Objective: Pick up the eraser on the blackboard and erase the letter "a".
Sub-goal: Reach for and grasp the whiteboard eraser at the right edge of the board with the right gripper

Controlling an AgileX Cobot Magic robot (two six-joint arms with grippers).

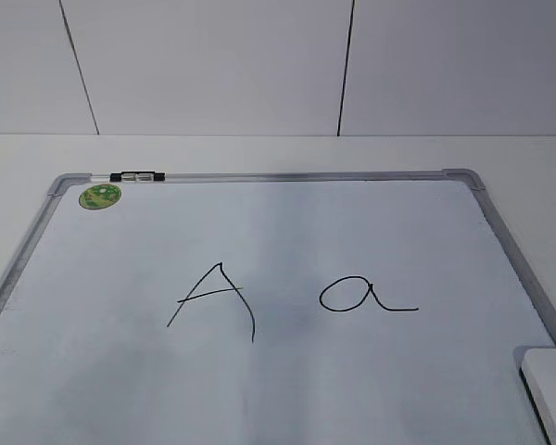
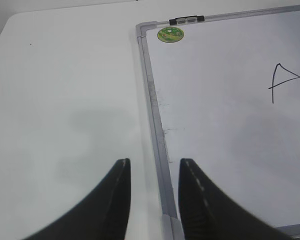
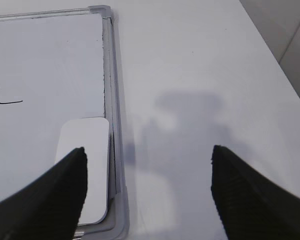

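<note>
Two empty grippers: the left gripper (image 2: 152, 172) stands with jaws narrowly parted; the right gripper (image 3: 147, 172), jaws wide, hangs beside the white oblong plastic eraser (image 3: 87, 160) on the grey-framed white blackboard (image 3: 111, 80).

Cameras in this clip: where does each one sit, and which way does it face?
Exterior view: slanting down from the near side at the blackboard and wall; no robot parts visible.
Left wrist view: above the board's left frame; open left end effector shows.
Right wrist view: above the board's right frame and the eraser; open right end effector shows.
Shared: the exterior and left views both show the green sticker and capital "A".
</note>
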